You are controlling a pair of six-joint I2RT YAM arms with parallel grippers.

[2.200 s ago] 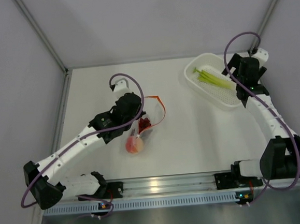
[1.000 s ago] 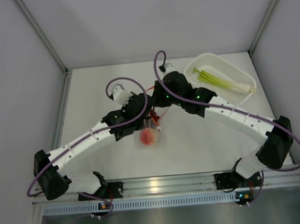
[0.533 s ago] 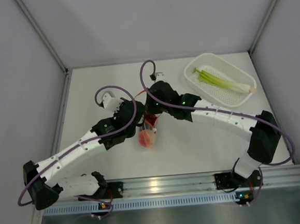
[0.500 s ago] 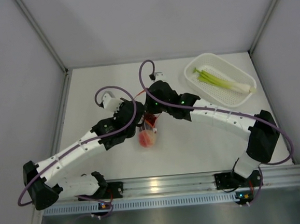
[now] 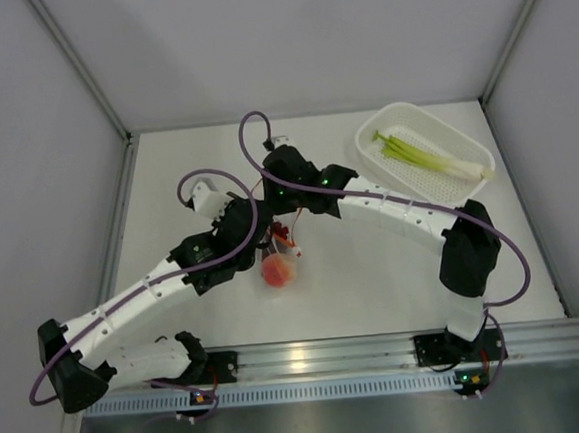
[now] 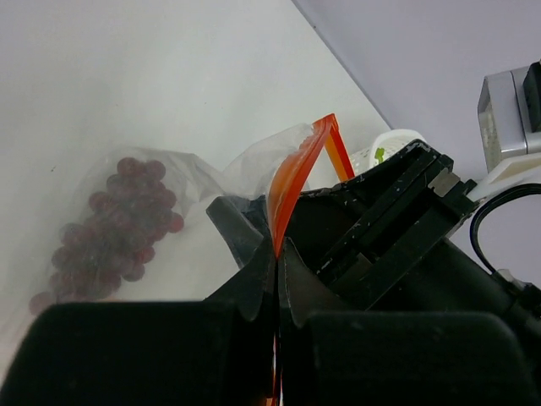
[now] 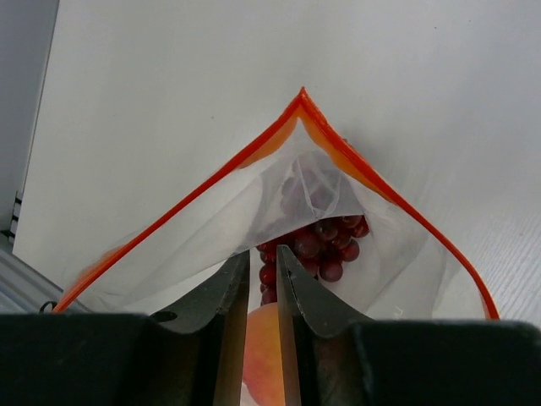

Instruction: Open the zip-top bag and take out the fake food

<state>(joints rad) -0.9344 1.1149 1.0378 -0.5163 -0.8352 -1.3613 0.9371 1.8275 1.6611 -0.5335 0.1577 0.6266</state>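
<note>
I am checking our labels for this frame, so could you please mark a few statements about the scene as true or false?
1. The green stalk lies in the white basket. True.
2. The grape bunch is out on the table. False: it is inside the zip-top bag.
3. The left gripper is shut on the zipper strip. True.
4. The bag's mouth is zipped closed. False: the right wrist view shows it gaping open.
5. The orange-pink fruit sits in the basket. False: it is in the bag, between the two arms.
</note>
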